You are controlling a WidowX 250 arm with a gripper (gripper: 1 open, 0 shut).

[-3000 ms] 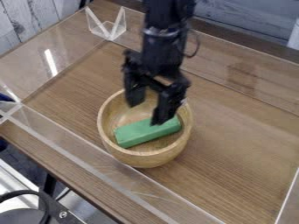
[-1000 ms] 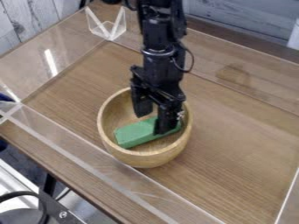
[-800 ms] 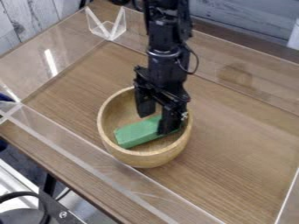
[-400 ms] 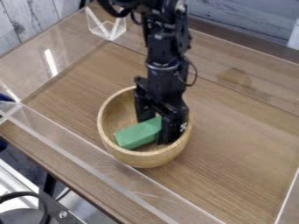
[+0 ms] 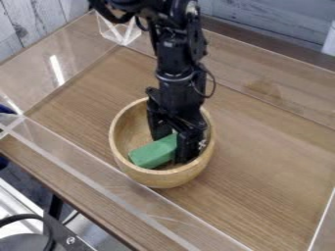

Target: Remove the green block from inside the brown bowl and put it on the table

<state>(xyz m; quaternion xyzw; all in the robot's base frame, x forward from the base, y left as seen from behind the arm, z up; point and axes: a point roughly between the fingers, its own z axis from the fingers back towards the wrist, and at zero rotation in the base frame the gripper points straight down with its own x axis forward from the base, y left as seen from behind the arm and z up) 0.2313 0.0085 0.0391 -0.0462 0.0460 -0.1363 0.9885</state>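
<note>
The brown bowl [image 5: 125, 125] sits on the table [image 5: 262, 167] near the front middle. Inside it lies the green block [image 5: 152, 154], its right end hidden behind the fingers. My black gripper [image 5: 174, 145] points straight down into the bowl. Its jaws stand open, one finger on each side of the block's right part. I cannot tell whether the fingers touch the block.
Clear acrylic walls [image 5: 78, 181] edge the table at the front and left. A small clear stand [image 5: 121, 27] sits at the back left corner. Dark cables [image 5: 26, 233] lie on the floor at the lower left.
The gripper has sunk deeper into the bowl, its open fingers coming down around the green block. The block has shifted and turned slightly, and the bowl has stayed in place.
</note>
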